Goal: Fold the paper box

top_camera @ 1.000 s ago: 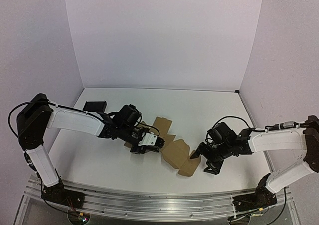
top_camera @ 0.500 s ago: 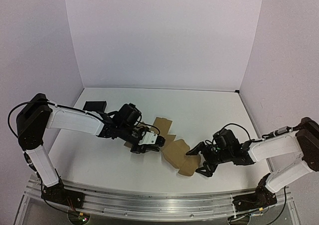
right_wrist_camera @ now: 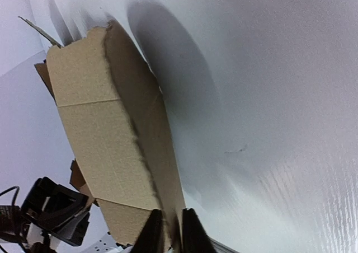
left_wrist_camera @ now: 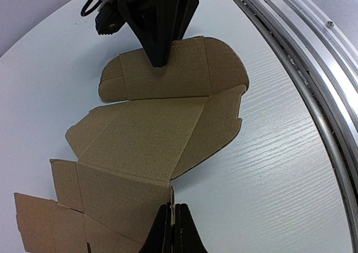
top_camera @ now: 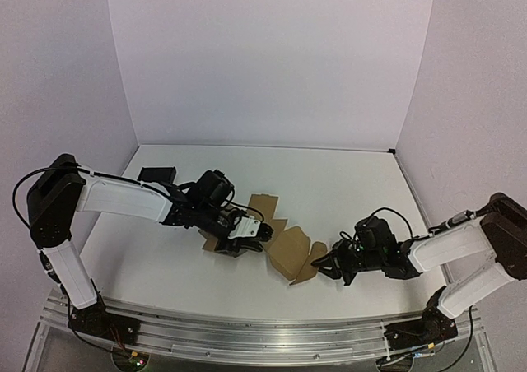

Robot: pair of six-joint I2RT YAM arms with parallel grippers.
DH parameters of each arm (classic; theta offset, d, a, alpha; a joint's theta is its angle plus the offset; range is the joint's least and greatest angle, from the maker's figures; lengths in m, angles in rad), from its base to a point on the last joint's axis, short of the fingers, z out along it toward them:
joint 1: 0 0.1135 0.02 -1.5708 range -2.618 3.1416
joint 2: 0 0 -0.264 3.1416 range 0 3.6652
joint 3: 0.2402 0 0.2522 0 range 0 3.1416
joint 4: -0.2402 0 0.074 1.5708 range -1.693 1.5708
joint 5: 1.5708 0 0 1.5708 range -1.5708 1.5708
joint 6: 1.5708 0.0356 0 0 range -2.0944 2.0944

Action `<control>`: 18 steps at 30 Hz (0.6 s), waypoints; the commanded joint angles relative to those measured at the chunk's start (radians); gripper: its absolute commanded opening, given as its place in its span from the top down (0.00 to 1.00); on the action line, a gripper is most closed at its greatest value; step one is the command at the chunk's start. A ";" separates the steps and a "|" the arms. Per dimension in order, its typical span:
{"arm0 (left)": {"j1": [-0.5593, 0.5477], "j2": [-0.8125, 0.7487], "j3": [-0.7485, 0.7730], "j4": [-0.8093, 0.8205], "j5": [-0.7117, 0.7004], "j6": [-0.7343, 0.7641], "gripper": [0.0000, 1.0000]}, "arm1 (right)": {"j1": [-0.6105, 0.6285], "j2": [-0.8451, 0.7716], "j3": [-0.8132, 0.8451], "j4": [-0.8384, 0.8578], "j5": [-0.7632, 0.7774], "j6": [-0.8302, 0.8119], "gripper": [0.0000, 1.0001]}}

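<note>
My left jaws pinch one edge of the paper box (top_camera: 286, 247) and my right jaws clamp its lifted end flap, the sheet lying mid-worktop (top_camera: 346, 183) between my arms.

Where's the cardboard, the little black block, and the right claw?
paper box (top_camera: 288, 251), top view, its middle panel.
black block (top_camera: 156, 174), top view, its top face.
right gripper (top_camera: 323, 265), top view, between its fingertips.

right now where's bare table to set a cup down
Free: the white table behind the brown cardboard die-cut sheet, out to its far edge. Crowded: centre front, where left end effector and right end effector grip the sheet; black rectangular block sits far left.
</note>
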 commanded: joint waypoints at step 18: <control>0.163 -0.039 0.172 -0.649 0.295 0.263 0.02 | 0.002 -0.054 0.485 -0.745 0.026 -0.376 1.00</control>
